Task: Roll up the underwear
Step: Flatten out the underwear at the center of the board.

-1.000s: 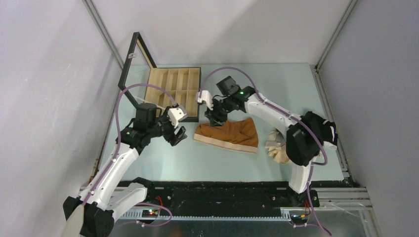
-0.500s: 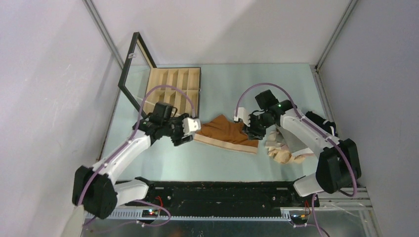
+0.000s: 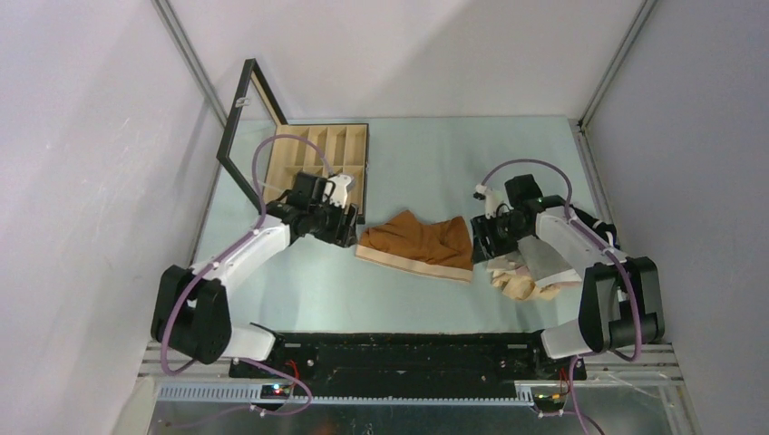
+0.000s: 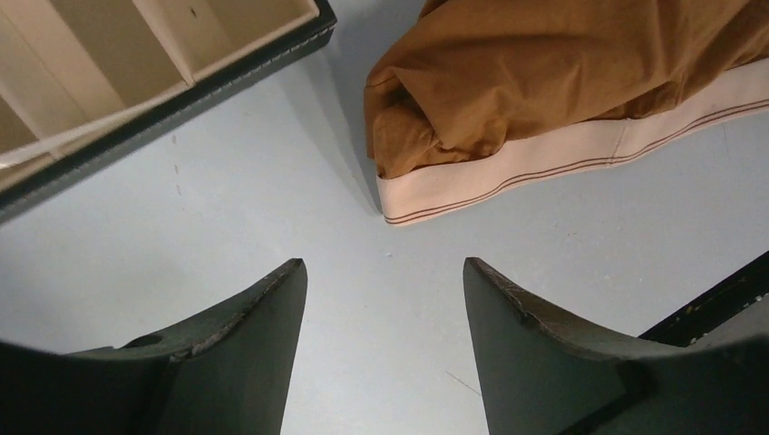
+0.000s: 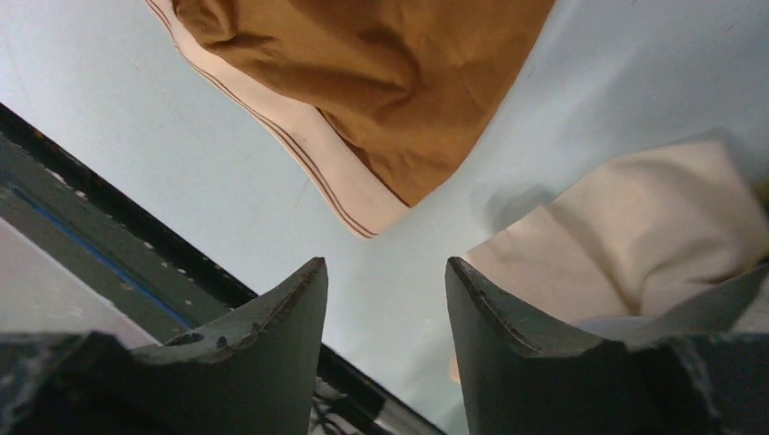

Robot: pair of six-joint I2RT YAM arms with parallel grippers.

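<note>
approach step: left gripper (image 4: 385, 272) and right gripper (image 5: 385, 267) flank the brown underwear (image 3: 422, 240), jaws wide and empty; next, probably pinch its ends.

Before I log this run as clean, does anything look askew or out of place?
Nothing damaged or spilled. The rust-brown underwear lies askew, its left end bunched rather than flat, and the beige garment sits crumpled in a heap at the right.

underwear (image 3: 424, 237): rust-brown, cream striped band | beige garment (image 3: 519, 285) | box (image 3: 313, 149): black frame
</note>
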